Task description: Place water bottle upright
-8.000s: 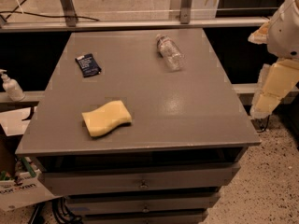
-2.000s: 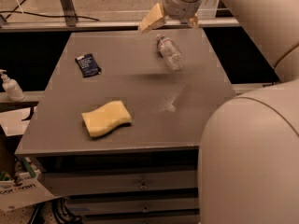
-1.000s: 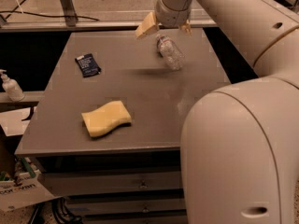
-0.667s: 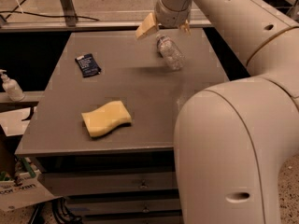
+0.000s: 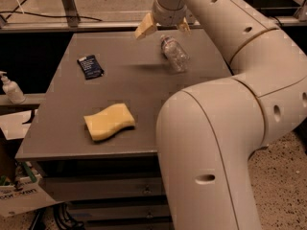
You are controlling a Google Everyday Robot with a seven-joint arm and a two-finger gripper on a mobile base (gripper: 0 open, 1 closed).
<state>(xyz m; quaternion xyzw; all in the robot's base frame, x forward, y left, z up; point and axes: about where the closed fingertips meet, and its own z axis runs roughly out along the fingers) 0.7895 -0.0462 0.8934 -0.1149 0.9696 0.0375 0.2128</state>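
The water bottle [image 5: 174, 53] is clear ribbed plastic with a white cap and lies on its side near the far right of the grey table [image 5: 129, 85], cap toward the back. My gripper [image 5: 163, 28] hangs just above the bottle's cap end, with its tan fingers [image 5: 144, 29] spread to either side. It holds nothing. My arm sweeps over the right side of the table and hides the right front corner.
A yellow sponge [image 5: 110, 121] lies near the front left of the table. A dark blue packet [image 5: 90, 66] lies at the back left. A small white pump bottle [image 5: 10, 87] stands on a ledge to the left. A metal rail runs behind the table.
The arm has swung in from the right over the table, and my gripper has come down over the bottle's cap end. The bottle, sponge and packet have not moved.
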